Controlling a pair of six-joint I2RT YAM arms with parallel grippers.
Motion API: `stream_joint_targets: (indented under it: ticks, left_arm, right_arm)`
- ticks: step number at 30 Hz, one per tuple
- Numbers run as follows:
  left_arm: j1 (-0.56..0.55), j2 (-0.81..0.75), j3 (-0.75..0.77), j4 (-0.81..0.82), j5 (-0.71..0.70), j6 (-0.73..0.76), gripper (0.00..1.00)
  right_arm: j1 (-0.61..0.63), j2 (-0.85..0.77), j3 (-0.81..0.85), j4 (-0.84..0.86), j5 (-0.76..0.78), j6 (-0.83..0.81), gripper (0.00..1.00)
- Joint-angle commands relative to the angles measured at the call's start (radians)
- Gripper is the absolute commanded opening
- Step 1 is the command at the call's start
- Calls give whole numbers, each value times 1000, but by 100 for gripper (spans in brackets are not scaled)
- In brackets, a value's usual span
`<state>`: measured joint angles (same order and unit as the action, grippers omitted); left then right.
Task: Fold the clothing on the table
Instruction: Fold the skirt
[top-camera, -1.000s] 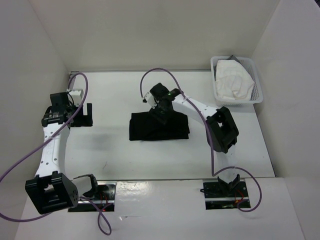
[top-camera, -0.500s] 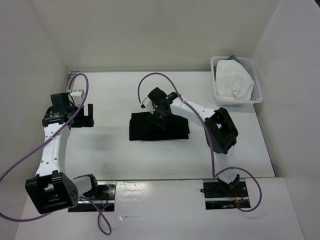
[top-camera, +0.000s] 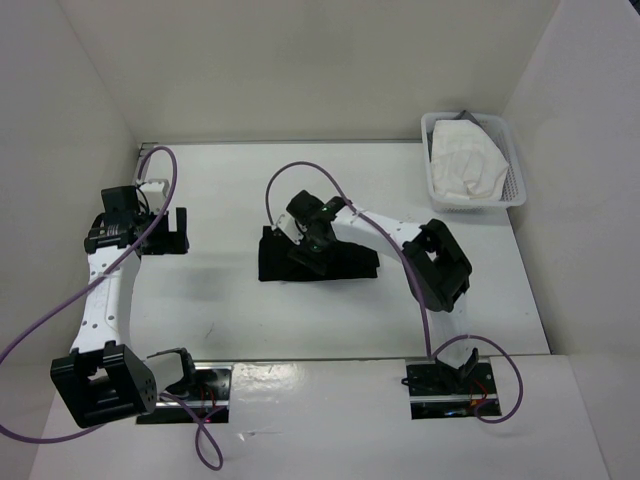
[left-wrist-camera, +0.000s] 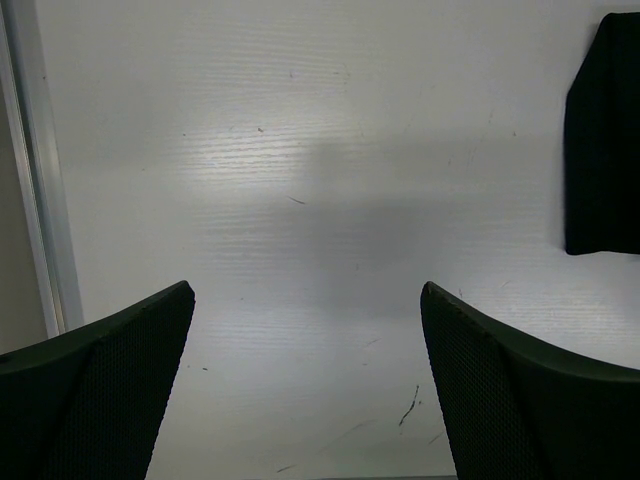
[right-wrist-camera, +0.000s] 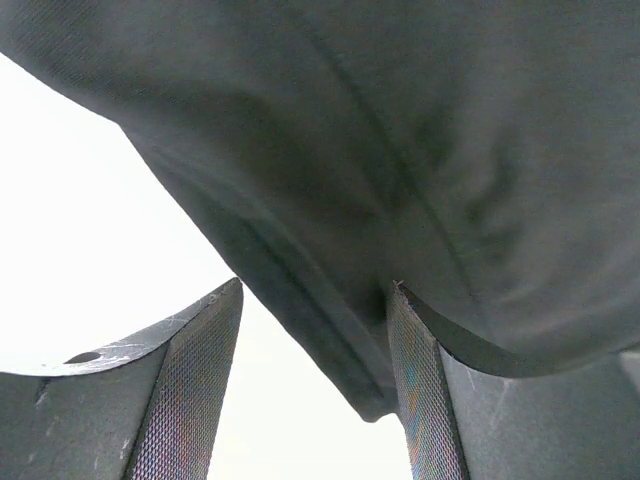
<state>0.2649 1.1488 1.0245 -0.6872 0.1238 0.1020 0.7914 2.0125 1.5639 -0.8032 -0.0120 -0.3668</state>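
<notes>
**Right gripper (right-wrist-camera: 315, 288) reaches for a fold in the plain black soft fabric garment (right-wrist-camera: 400, 120)**

Its jaws stand half-open with the garment's hem hanging between them, apparently lining up a pinch. The garment lies mid-way across the large flat white table (top-camera: 230, 300), while the left gripper (top-camera: 178, 228) hangs wide open, well apart, likely keeping clear.

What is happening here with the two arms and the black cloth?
The robot is folding a black garment on the white table. Its right hand is down on the garment, fingers apart with a fold of fabric between them; a firm grip is not clear. The left hand hangs open above bare table to the left, touching nothing. A basket holding a white cloth sits in the far right corner.
</notes>
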Motion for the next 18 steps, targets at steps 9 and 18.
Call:
stream_joint_targets:
  ticks: [9,18]
  left_arm:
    - [5,0,-1,15,30,8,100]
    - [5,0,-1,15,39,8,100]
  right_arm:
    - [14,-38,-13,-39,-68,9,64]
    - [25,-18,-31,-48,-111,9,64]
